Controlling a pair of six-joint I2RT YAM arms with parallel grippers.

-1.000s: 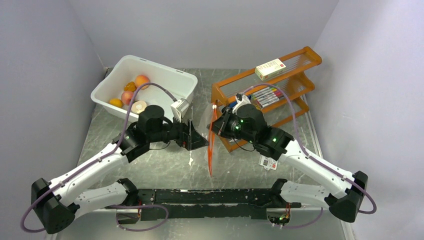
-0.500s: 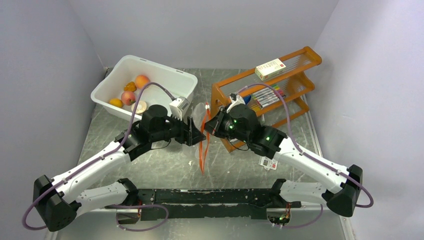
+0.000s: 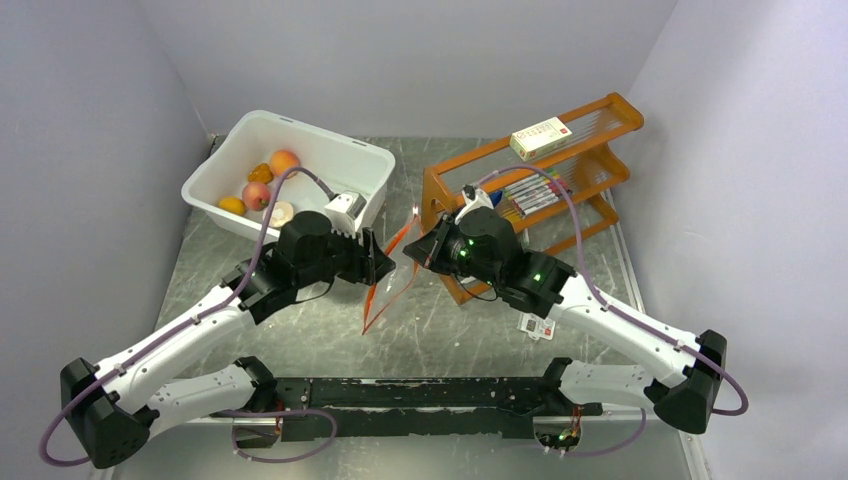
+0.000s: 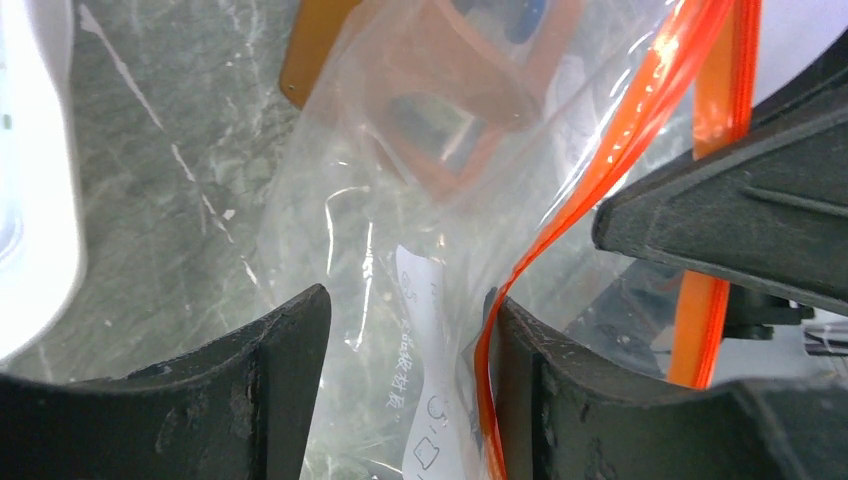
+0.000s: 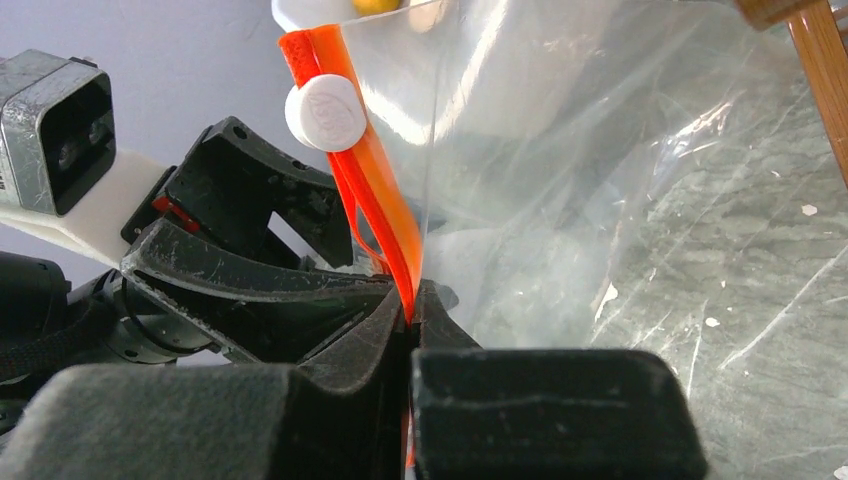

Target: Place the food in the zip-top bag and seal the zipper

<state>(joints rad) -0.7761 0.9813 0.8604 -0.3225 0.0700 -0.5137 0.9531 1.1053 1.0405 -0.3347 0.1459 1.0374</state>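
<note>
The zip-top bag (image 3: 392, 282) hangs clear and floppy between my two grippers above the table. Its orange-red zipper (image 3: 388, 270) runs slantwise down to the left. My right gripper (image 5: 412, 300) is shut on the zipper (image 5: 372, 195), just below the white slider (image 5: 325, 112). My left gripper (image 4: 408, 300) is open, and the bag's film and white label (image 4: 435, 350) lie between its fingers. The zipper (image 4: 560, 220) rests against its right finger. The food (image 3: 258, 188), several orange, peach and reddish toy fruits, lies in the white tub (image 3: 330, 150) at the back left.
An orange wooden rack (image 3: 590, 130) with coloured markers (image 3: 530, 192) and a small box (image 3: 540, 137) on top stands at the back right, close behind my right arm. A small white tag (image 3: 536, 326) lies on the grey table (image 3: 470, 340).
My left gripper has drawn back to the left and the right gripper has followed a little. The bag's lower end has swung left, so the zipper hangs slanted instead of straight down.
</note>
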